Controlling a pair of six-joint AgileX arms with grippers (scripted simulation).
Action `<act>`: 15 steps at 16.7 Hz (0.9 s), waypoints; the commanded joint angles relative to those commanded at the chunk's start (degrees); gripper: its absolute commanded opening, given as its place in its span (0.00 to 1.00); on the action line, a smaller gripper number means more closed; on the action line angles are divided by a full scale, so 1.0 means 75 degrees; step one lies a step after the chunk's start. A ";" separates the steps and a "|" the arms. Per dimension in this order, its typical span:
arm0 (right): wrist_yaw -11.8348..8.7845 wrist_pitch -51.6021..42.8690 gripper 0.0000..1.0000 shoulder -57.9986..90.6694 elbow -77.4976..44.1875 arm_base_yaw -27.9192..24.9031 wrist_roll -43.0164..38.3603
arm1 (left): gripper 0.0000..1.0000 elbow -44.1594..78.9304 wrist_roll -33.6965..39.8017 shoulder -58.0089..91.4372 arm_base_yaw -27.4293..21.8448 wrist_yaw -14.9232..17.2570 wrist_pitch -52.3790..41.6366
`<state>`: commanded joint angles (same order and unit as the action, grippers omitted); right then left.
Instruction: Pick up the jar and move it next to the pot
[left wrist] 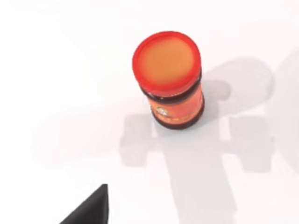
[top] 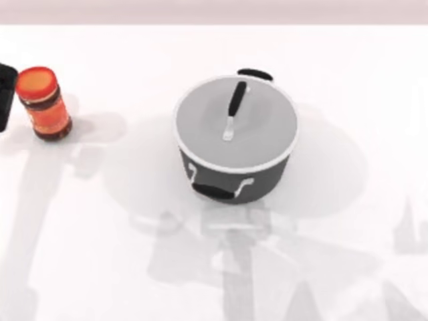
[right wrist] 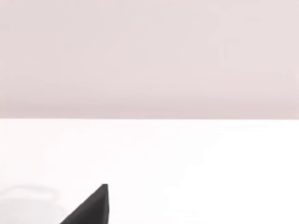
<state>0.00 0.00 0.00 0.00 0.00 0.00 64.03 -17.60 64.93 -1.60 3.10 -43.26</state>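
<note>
Still untouched, the jar point(top: 44, 103) stands upright on the tabletop point(top: 100, 254), at the top view's far left edge. Left hand point(top: 5, 95) is a dark shape just beside the jar at the frame edge, not touching it; only a sliver shows, so cannot tell whether it is open or closed. Left wrist view looks down on the jar point(left wrist: 171, 79) below and ahead of that hand, one dark finger tip point(left wrist: 91, 207) at the frame edge. The pot point(top: 235, 139), lid on, sits well apart from the jar, on the jar's far side from the left hand. Right hand not in the top view; its wrist view shows bare tabletop and one finger tip point(right wrist: 91, 207).

Judgement: jar looks small, rigid, light, smooth-sided, likely slippery. Best hold is across the labelled body below the lid, squeezed level so it stays upright.
</note>
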 joint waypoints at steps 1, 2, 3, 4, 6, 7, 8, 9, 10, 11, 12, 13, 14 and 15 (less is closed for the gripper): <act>0.0000 0.0000 1.00 0.0000 0.0000 0.0000 0.0000 | 1.00 0.0812 -0.0201 0.0715 -0.0007 0.0008 -0.0442; 0.0000 0.0000 1.00 0.0000 0.0000 0.0000 0.0000 | 1.00 0.1628 -0.0402 0.1431 -0.0011 0.0011 -0.0885; 0.0000 0.0000 1.00 0.0000 0.0000 0.0000 0.0000 | 1.00 0.2444 -0.0603 0.2149 -0.0013 0.0009 -0.1328; 0.0000 0.0000 1.00 0.0000 0.0000 0.0000 0.0000 | 1.00 0.3255 -0.0803 0.2865 -0.0013 0.0001 -0.1770; 0.0000 0.0000 1.00 0.0000 0.0000 0.0000 0.0000 | 1.00 0.4832 -0.1193 0.4280 -0.0005 -0.0027 -0.2638; 0.0000 0.0000 1.00 0.0000 0.0000 0.0000 0.0000 | 1.00 0.5594 -0.1381 0.4975 0.0001 -0.0045 -0.3062; 0.0000 0.0000 1.00 0.0000 0.0000 0.0000 0.0000 | 1.00 0.6327 -0.1564 0.5655 0.0007 -0.0065 -0.3476; 0.0000 0.0000 1.00 0.0000 0.0000 0.0000 0.0000 | 1.00 0.7022 -0.1737 0.6313 0.0015 -0.0087 -0.3874; 0.0000 0.0000 1.00 0.0000 0.0000 0.0000 0.0000 | 1.00 0.7684 -0.1903 0.6950 0.0023 -0.0110 -0.4258; 0.0000 0.0000 1.00 0.0000 0.0000 0.0000 0.0000 | 1.00 0.8311 -0.2060 0.7563 0.0032 -0.0134 -0.4628; 0.0000 0.0000 1.00 0.0000 0.0000 0.0000 0.0000 | 1.00 0.8886 -0.2204 0.8140 0.0042 -0.0159 -0.4975; 0.0000 0.0000 1.00 0.0000 0.0000 0.0000 0.0000 | 1.00 0.9409 -0.2336 0.8675 0.0052 -0.0184 -0.5297; 0.0000 0.0000 1.00 0.0000 0.0000 0.0000 0.0000 | 1.00 0.9887 -0.2457 0.9173 0.0063 -0.0209 -0.5596; 0.0000 0.0000 1.00 0.0000 0.0000 0.0000 0.0000 | 1.00 1.0318 -0.2565 0.9630 0.0073 -0.0233 -0.5870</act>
<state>0.00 0.00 0.00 0.00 0.00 0.00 141.41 -36.84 137.15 -1.05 1.35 -87.28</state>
